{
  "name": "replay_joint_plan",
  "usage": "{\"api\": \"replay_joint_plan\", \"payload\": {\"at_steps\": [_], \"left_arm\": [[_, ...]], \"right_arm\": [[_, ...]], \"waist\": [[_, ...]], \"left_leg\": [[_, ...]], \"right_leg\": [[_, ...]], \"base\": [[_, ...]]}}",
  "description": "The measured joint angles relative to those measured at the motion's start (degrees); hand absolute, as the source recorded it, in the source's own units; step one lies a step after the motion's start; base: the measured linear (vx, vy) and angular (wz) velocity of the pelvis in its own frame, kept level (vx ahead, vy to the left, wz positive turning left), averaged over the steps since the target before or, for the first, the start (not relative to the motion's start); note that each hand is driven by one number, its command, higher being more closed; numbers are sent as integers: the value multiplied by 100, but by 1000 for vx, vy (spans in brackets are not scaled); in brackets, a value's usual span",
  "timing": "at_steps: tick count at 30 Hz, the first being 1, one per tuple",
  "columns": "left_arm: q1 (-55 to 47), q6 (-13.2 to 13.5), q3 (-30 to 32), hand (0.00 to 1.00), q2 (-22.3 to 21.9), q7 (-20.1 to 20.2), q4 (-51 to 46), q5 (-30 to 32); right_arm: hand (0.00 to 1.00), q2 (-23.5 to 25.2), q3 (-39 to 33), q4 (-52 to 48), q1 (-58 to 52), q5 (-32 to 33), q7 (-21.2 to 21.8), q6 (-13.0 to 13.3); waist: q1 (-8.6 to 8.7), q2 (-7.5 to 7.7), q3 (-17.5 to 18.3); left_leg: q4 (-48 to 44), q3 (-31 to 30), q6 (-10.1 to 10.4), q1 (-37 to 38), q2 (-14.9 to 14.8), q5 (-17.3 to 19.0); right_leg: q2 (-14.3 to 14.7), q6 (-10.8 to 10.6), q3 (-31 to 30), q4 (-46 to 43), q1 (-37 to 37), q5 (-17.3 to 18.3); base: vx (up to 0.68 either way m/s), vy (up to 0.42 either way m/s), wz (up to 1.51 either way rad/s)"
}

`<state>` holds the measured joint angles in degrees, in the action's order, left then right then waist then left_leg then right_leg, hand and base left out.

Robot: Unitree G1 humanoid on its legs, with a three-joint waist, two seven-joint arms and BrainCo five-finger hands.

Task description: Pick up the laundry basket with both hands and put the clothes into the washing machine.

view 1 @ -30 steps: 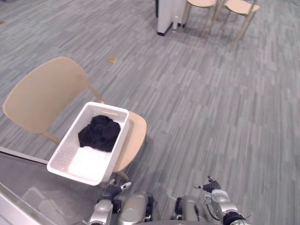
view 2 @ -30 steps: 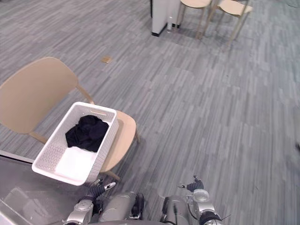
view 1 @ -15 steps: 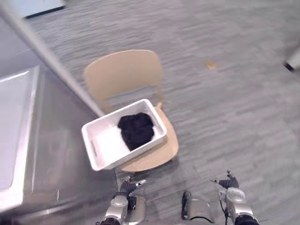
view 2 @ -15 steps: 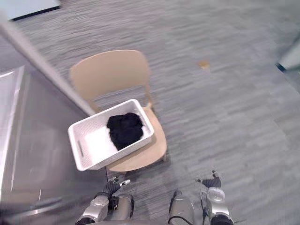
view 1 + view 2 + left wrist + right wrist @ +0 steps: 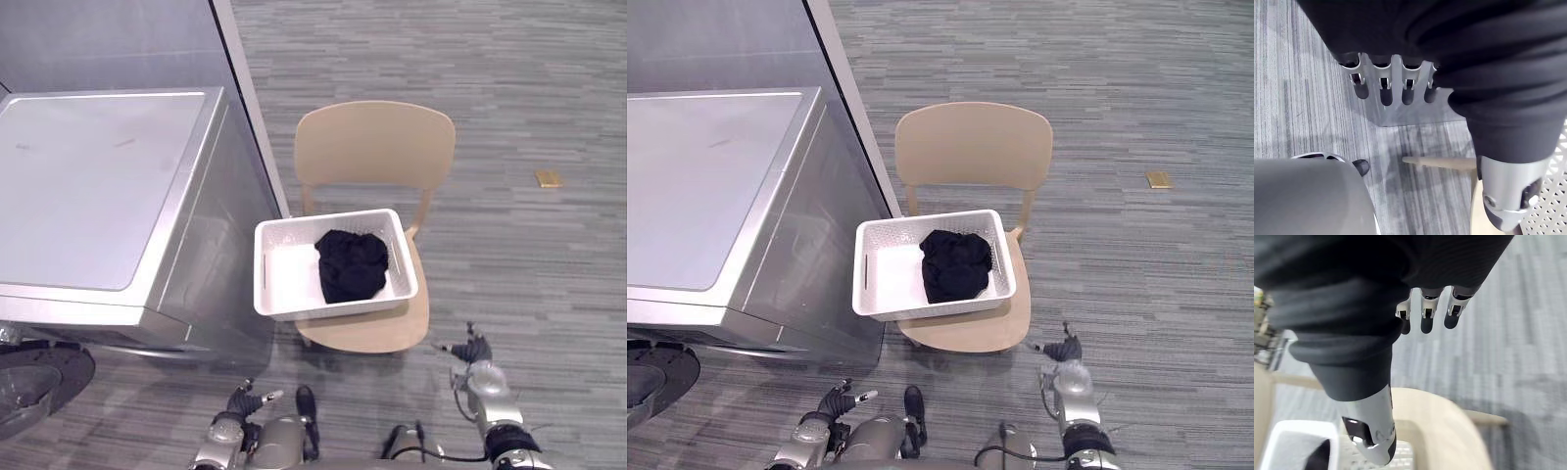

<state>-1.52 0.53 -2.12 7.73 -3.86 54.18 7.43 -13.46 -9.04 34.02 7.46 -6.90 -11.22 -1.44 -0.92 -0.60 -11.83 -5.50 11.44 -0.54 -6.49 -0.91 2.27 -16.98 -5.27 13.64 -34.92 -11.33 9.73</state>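
Observation:
A white perforated laundry basket (image 5: 284,269) sits on the seat of a light wooden chair (image 5: 377,147), holding a bundle of black clothes (image 5: 351,262) in its right half. The grey washing machine (image 5: 98,186) stands directly left of the chair, its lid flat and its round dark door (image 5: 29,382) at the lower left. My left hand (image 5: 240,404) hangs low in front of the machine, open and empty. Just off the seat's front right corner, my right hand (image 5: 477,364) is open and empty too. Both hands are apart from the basket.
A grey wall panel (image 5: 118,39) rises behind the machine. Grey striped floor (image 5: 529,264) stretches right of the chair, with a small tan plate (image 5: 550,177) set in it. The left wrist view shows a chair leg (image 5: 1440,162) and the basket's mesh (image 5: 1552,196).
The camera has swung, so the whole picture has shifted and the washing machine now stands at the left. The basket stays on the chair. Both hands remain low and empty.

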Motion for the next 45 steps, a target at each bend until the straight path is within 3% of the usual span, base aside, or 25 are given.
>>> {"api": "replay_joint_plan", "payload": {"at_steps": [1,2,4,5,8,12,14,16,22,24,29,30,33,38,42,45], "left_arm": [[-83,-5,1,0,61,-4,14,2],[-113,-4,0,0,90,-6,16,2],[-201,1,-5,0,165,-2,16,9],[-213,3,-2,0,245,4,27,18],[-260,51,2,0,162,1,61,55],[-161,155,14,0,147,-7,25,20],[-91,233,22,0,145,-22,-64,-48],[78,265,59,0,146,-83,-87,-165],[221,383,253,0,218,-279,-310,-606],[409,400,247,0,237,-280,-311,-850],[860,494,244,0,183,-347,-441,-1372],[1007,505,244,0,138,-384,-561,-1429],[1294,520,245,0,45,-381,-932,-1461],[1385,601,228,0,-150,-364,-1256,-1463],[1337,587,229,0,-214,-337,-1258,-1462],[1189,516,227,0,-224,-228,-1264,-1452]], "right_arm": [[0,-118,141,-389,17,-73,9,104],[0,-194,195,-478,34,-120,10,152],[0,-396,308,-571,182,-273,21,221],[0,-505,385,-618,291,-322,33,253],[0,-1018,1044,-606,792,-516,206,276],[0,-1457,1946,-350,1634,-753,504,469],[0,-1741,2268,61,2138,-900,600,516],[0,-2015,2387,387,2621,-965,628,517],[0,-2478,3127,929,3545,-1175,617,518],[0,-2559,3404,1136,3638,-1182,620,516],[0,-2528,3689,1295,4017,-1181,488,472],[100,-2523,3730,1266,4124,-1184,412,461],[100,-2534,3829,1119,4350,-1300,194,460],[100,-2510,3828,911,4564,-1192,127,324],[100,-2446,3758,385,4475,-787,141,217],[100,-2255,3285,-336,3971,-512,143,207]], "waist": [[18,8,1],[19,43,15],[16,105,43],[16,209,77],[-38,4,90],[-150,-107,-90],[-183,-174,-194],[-353,-270,-472],[-499,-460,-1120],[-637,-494,-1199],[-631,-520,-1248],[-627,-514,-1321],[-581,-509,-1324],[-599,-498,-1331],[-602,-409,-1384],[-593,-301,-1445]], "left_leg": [[30,-192,0,31,-53,0],[35,-266,0,29,-59,0],[47,-414,39,-28,-42,-21],[-10,-591,97,-139,78,-59],[-48,-909,281,-428,-3,-196],[-51,-1376,296,-823,-106,-454],[-51,-1612,351,-1055,-104,-535],[-50,-1716,360,-1207,-91,-613],[-40,-1937,385,-1739,9,-844],[47,-1947,398,-1982,52,-968],[565,-1985,526,-2498,99,-1313],[562,-1929,505,-2621,105,-1362],[556,-1790,501,-2977,88,-1364],[551,-1635,495,-3031,66,-1439],[547,-1577,433,-2975,52,-1558],[548,-1575,425,-2618,22,-1578]], "right_leg": [[345,-42,-493,506,-14,161],[451,-43,-623,748,-10,161],[653,-59,-794,1517,25,50],[680,-24,-891,1890,17,-275],[771,-25,-615,1999,-39,-430],[920,118,-108,2109,-119,-525],[930,187,89,2097,-229,-514],[924,200,196,2072,-324,-509],[829,312,222,1580,-983,-395],[745,323,198,1280,-1380,-281],[511,349,209,633,-2370,-115],[465,362,204,482,-2551,-75],[378,371,235,248,-2970,-19],[326,401,243,101,-3056,54],[327,403,242,108,-2997,56],[375,403,256,223,-2553,56]], "base": [[7,3,62],[35,-38,73],[48,-70,67],[75,-114,90],[107,-132,56],[105,-126,54],[38,-61,62],[-4,-21,38],[-78,-4,19],[-152,-16,16],[-132,-65,16],[-108,-80,10],[-80,-62,15],[-17,-49,6],[21,-27,2],[60,-43,6]]}}
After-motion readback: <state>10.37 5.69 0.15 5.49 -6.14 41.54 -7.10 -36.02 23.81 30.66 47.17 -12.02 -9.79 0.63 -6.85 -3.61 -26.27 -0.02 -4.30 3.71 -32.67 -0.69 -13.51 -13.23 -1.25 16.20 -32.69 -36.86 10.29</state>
